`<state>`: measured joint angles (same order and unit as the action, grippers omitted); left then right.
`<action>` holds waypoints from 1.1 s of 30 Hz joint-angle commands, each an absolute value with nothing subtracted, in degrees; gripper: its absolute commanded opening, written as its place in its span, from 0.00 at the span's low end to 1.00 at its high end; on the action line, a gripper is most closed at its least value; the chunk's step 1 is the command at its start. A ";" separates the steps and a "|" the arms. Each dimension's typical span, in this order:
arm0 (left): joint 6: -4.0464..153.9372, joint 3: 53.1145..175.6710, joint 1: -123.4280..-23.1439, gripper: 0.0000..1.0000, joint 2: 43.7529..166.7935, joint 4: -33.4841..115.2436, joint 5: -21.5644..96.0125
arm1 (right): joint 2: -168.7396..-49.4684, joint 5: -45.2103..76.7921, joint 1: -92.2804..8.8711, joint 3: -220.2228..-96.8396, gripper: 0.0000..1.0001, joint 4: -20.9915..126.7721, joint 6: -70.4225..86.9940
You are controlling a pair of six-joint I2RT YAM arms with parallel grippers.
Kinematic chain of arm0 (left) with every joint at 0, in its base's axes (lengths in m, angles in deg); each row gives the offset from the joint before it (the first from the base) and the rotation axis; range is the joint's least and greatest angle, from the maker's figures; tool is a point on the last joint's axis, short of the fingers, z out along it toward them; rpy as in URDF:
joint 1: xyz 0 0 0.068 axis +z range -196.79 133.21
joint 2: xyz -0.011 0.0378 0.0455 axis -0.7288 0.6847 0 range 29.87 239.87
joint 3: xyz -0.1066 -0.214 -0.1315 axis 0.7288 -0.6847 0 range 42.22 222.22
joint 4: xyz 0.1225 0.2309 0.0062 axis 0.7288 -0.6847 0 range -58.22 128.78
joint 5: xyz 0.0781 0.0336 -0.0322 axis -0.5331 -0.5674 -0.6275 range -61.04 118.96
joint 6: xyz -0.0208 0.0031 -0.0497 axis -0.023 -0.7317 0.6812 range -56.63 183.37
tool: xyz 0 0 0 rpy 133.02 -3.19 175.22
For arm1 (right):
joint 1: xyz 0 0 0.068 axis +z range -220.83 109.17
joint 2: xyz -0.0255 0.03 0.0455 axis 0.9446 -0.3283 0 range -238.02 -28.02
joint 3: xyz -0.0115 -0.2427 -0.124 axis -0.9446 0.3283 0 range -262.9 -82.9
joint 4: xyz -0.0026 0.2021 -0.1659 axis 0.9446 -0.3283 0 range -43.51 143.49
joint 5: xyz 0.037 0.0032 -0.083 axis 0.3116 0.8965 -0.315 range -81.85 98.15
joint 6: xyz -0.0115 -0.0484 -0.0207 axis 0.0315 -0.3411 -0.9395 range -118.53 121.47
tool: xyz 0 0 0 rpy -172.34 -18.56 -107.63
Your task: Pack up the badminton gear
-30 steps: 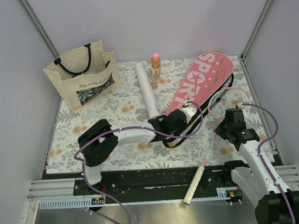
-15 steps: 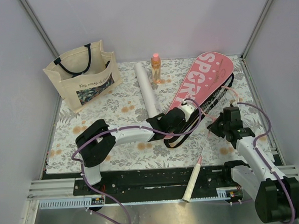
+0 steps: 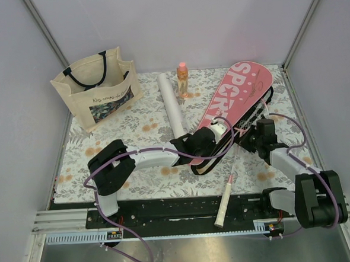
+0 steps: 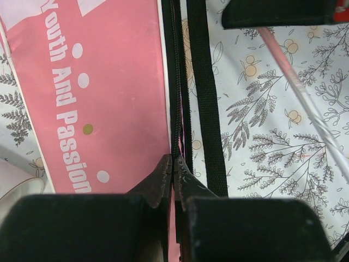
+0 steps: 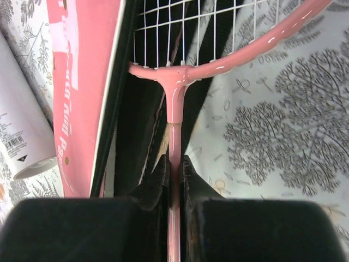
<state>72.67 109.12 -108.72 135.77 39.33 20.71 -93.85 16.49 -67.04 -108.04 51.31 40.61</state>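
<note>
On the flowered desk (image 3: 139,124), lift the black zip edge of the pink cover (image 4: 103,93), pinched in the shut jaws of the left gripper (image 4: 173,162), to gape its mouth, then feed the racket (image 5: 175,82), shaft clamped in the shut jaws of the right gripper (image 5: 175,162), head-first along the opening.

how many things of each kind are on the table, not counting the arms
racket: 1 in view
racket cover: 1
white tube: 1
bottle: 1
tote bag: 1
total: 5
</note>
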 commanded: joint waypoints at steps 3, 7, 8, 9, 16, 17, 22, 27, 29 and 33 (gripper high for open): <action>76.10 107.70 -108.66 0.00 132.09 42.29 23.78 | -100.52 18.87 -67.23 -112.95 0.00 69.12 41.11; 78.65 106.92 -108.66 0.00 130.94 42.38 25.71 | -105.71 19.05 -67.23 -115.06 0.00 75.62 42.16; 79.18 106.65 -108.66 0.00 130.77 42.64 25.97 | -107.28 19.22 -67.23 -115.76 0.00 76.85 42.51; 79.62 106.30 -108.75 0.00 130.50 42.82 26.06 | -108.69 19.57 -67.23 -116.29 0.00 78.52 42.60; 83.49 106.12 -108.66 0.00 129.54 40.89 27.29 | -119.24 21.59 -68.28 -119.63 0.00 90.29 46.73; 84.19 106.03 -108.66 0.00 129.45 40.62 27.38 | -120.73 22.38 -68.63 -120.24 0.00 91.96 47.52; 85.86 105.15 -108.66 0.00 129.53 39.40 28.26 | -127.59 24.32 -69.43 -122.53 0.00 101.28 52.26; 86.30 104.19 -108.75 0.00 129.27 38.86 28.26 | -132.34 24.94 -69.60 -125.87 0.00 103.58 53.41; 86.92 103.49 -108.84 0.00 129.18 38.95 28.61 | -133.57 24.50 -69.60 -126.84 0.00 103.93 53.94; 87.88 102.43 -109.27 0.00 129.01 39.04 28.70 | -135.95 23.97 -69.86 -128.16 0.00 107.96 57.18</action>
